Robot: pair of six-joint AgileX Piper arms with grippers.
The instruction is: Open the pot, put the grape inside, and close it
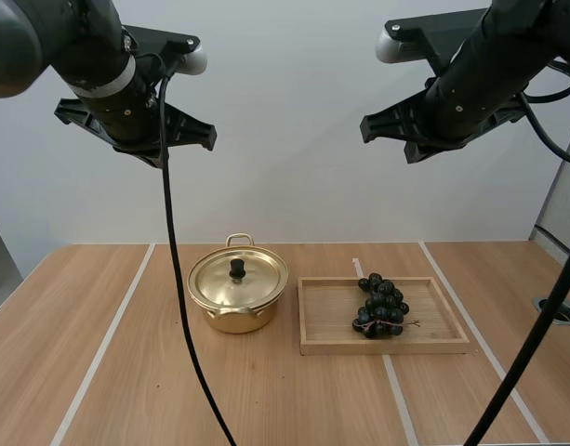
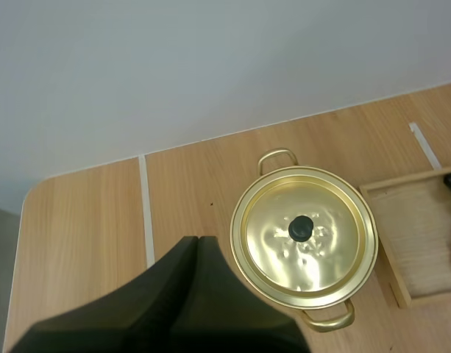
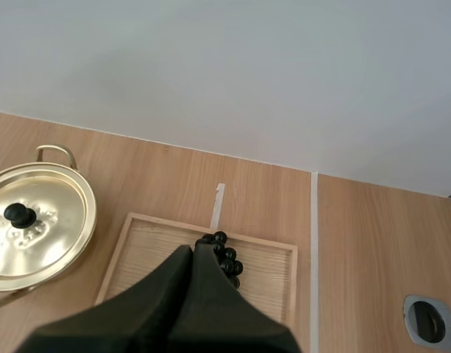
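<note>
left gripper (image 2: 198, 241): closed, empty | right gripper (image 3: 193, 248): closed, empty | pot (image 1: 238, 295): lidded

We find no readable text, label, number or sign on the round gold metal pot (image 1: 231, 319), the shallow wooden tray (image 1: 382, 347) or the light wooden table (image 1: 126, 372).

The high camera sits behind both grippers. It faces forward and down over the table (image 1: 294, 400) from well back, taking in the pot (image 1: 238, 295) and, at the pot's 3 o'clock, the wooden tray (image 1: 326, 316). The left wrist camera looks down past the left gripper (image 2: 198, 240) from high over the pot. The right wrist camera looks down past the right gripper (image 3: 193, 248) from high over the tray. Both wrist views share the pot and the adjoining tray end; the high view covers both.
</note>
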